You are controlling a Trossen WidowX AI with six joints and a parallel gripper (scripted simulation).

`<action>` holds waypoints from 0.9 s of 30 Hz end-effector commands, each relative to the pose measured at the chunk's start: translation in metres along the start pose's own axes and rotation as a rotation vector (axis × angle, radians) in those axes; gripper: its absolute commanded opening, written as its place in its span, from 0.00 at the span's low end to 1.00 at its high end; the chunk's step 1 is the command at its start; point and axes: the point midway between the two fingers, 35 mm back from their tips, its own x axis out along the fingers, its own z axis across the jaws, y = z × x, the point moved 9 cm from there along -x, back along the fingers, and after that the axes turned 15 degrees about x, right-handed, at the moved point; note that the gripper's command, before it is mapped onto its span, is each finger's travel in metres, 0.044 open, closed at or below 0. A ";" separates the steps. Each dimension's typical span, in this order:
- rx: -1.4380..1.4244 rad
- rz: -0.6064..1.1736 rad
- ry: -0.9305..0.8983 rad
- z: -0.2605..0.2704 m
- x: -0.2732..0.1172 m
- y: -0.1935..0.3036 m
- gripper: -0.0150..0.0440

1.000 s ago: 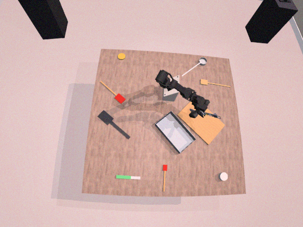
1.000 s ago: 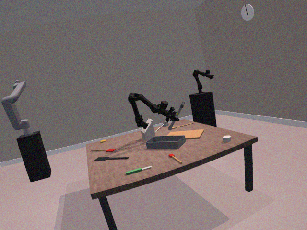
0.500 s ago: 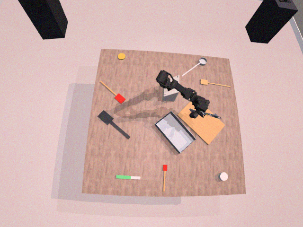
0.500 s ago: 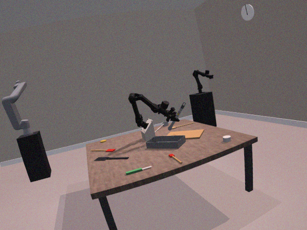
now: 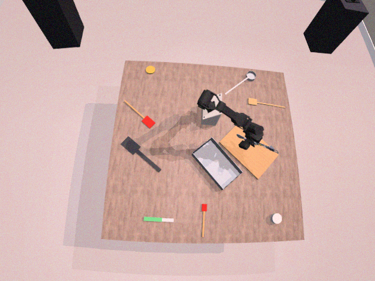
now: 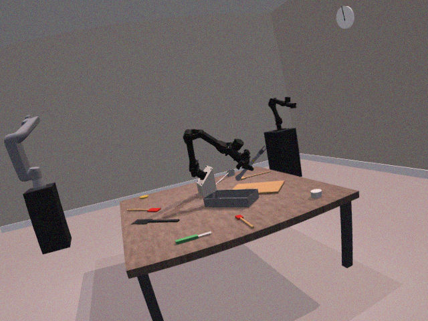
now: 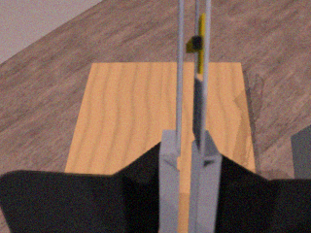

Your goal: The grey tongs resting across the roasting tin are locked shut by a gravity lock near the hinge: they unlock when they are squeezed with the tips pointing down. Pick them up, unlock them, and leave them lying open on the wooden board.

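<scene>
1. Top view: the wooden board [image 5: 260, 164] [image 6: 269, 186] [image 7: 131, 112], a flat rectangular slab of light, orange-toned wood, was taken as the landmark. It lay on a brown, wood-grained table [image 5: 181, 193] [image 6: 283, 215] [image 7: 39, 107]; the wrist view showed wavy grain.
2. The grey tongs [image 5: 266, 147] [image 6: 259, 154] [image 7: 180, 73] were above the board, raised and slanted, with rounded, scoop-like tips lower and the hinge end higher. The arms were slim, smooth and near parallel.
3. A yellow strip [image 7: 202, 44] with a small dark block [image 7: 196, 42] showed between the tongs' arms towards the hinge end. Whether the lock was released could not be determined.
4. The gripper [image 5: 250, 143] [image 6: 249, 167] [image 7: 180, 148], above the board, was closed to a narrow gap around the tongs and held them. Its finger pieces were grey and straight-edged in the wrist view.
5. The roasting tin [image 5: 207, 171] [image 6: 225, 202], a dark-walled, open rectangular tray, stood just beside the board; the tongs were off it.
6. A short, pale cylinder [image 5: 277, 218] [image 6: 315, 194] stood well apart from the board.
7. A light-wood spatula [image 5: 252, 101] lay beyond the board, on the ladle's [image 5: 251, 75] side; the ladle had a round bowl and a thin, pale handle.
</scene>
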 end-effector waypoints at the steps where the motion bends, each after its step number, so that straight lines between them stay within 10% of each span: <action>1: 0.014 0.050 0.003 0.004 0.005 -0.012 0.00; 27: 0.027 0.385 0.084 0.013 0.019 -0.050 0.00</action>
